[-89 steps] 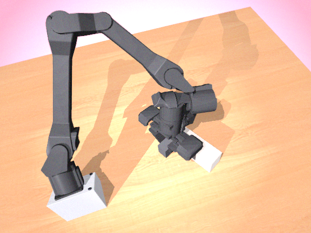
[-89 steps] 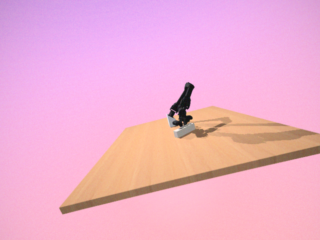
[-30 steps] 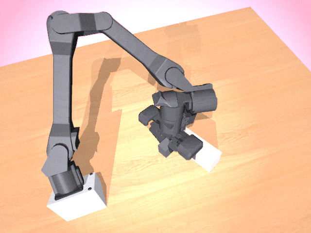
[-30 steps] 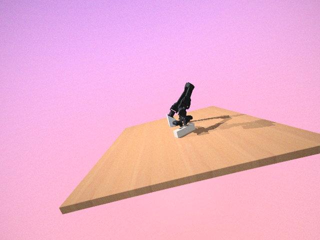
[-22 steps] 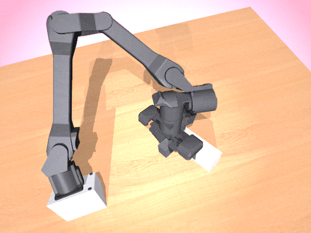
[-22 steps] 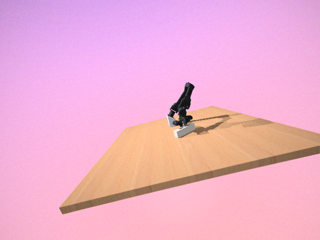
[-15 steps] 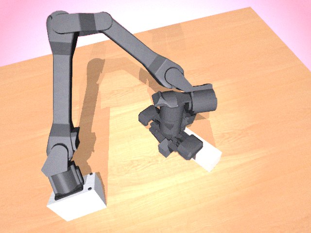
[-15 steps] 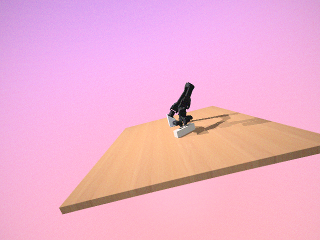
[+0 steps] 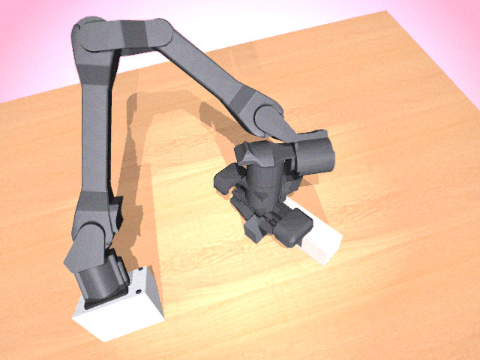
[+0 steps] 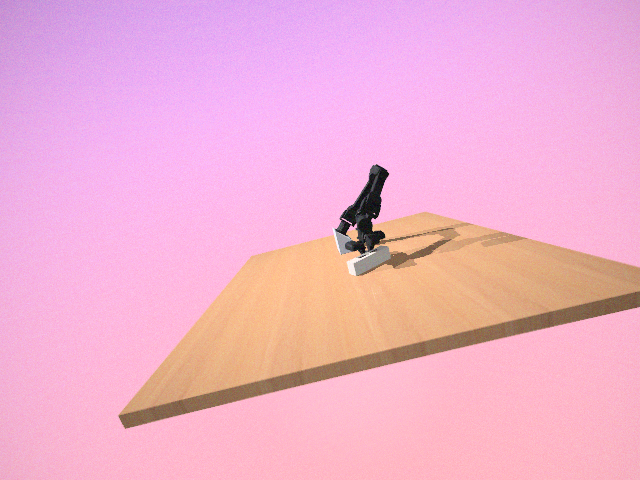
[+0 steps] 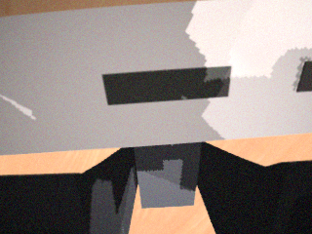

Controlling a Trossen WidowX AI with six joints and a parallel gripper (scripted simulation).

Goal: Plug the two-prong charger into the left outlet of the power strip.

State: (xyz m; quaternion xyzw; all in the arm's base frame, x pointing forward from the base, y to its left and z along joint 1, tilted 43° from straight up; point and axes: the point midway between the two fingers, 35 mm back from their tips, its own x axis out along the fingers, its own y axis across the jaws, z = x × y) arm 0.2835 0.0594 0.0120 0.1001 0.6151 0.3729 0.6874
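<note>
Your hand is pinching the grey charger, whose prongs you can't see. In the wrist view it meets the strip's long edge; you can't tell whether they touch. It looks in line with the dark slot, but pushing now could still jam the prongs on the casing. A tilted or one-sided push would likely leave the shutter shut, twist the charger in your grip or skid the strip. Check which opening is left, too; a second is cut off by the frame.

Beyond the strip, the tabletop runs on, its edges well apart from your hand. The white base stands off to one side; the strip's close flank is your tight spot.
</note>
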